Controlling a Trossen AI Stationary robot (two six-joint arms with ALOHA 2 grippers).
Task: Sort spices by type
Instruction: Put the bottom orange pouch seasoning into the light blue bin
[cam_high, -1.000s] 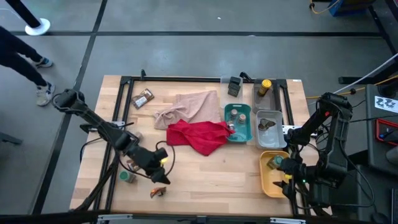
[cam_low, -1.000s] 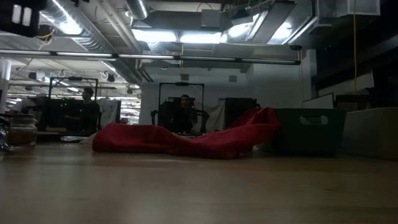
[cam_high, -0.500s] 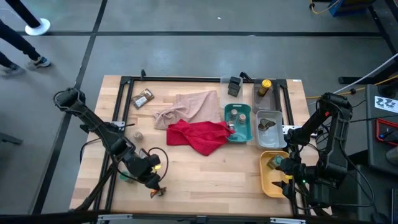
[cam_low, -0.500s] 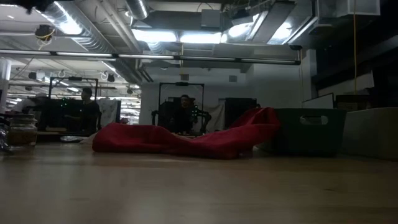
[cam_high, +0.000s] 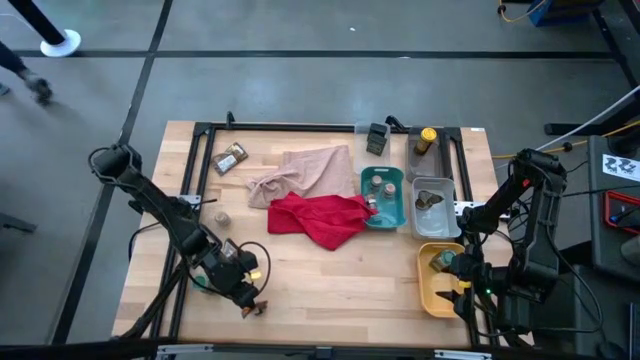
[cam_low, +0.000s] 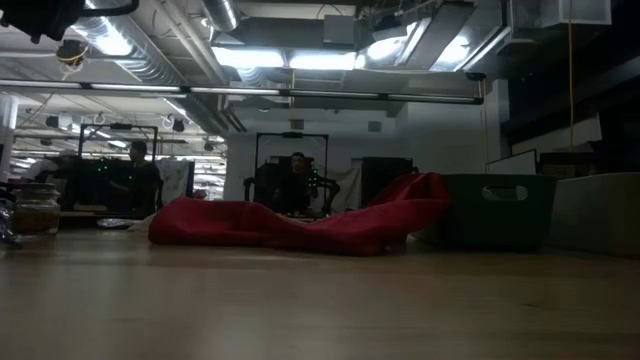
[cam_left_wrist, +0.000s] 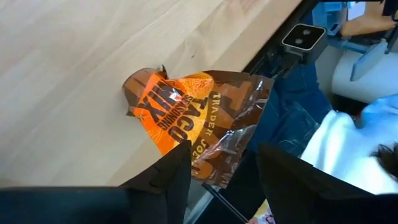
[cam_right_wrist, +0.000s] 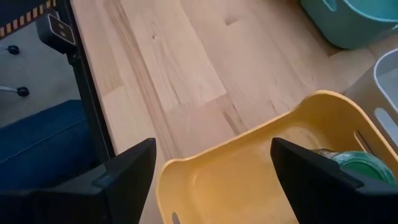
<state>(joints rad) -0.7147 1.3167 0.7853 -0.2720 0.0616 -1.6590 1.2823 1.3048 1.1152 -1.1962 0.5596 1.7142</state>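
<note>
Left gripper (cam_high: 250, 298) sits low at the front left of the counter (cam_high: 330, 275), over the taco seasoning sachet (cam_left_wrist: 193, 121). Left wrist view: fingers (cam_left_wrist: 171, 180) parted to a moderate gap, one on each side of the sachet's near end. The crinkled foil lies in the gap; whether the pads actually touch it cannot be told. The sachet rests a little in from the counter's front edge, orange and brown face up.

Right gripper (cam_high: 455, 280) hovers at the front right, over the near rim of the yellow tray (cam_right_wrist: 249, 180). Fingers (cam_right_wrist: 124, 174) spread wide, nothing between them. A green-lidded jar (cam_right_wrist: 354, 163) lies in that tray, just beyond the gripper.

Other spices:
- pale-lidded jars (cam_high: 380, 188) in the teal tray (cam_high: 383, 218);
- yellow-capped bottle (cam_high: 426, 138) at the back right, in a clear tray;
- second clear tray (cam_high: 433, 185) holds a small dark item, type not discernible;
- second sachet (cam_high: 230, 159) at the back left;
- small jar (cam_high: 222, 217) on the left, well apart from the left gripper.

Red cloth (cam_high: 320, 218) and beige cloth (cam_high: 305, 172) lie mid-counter, touching.
</note>
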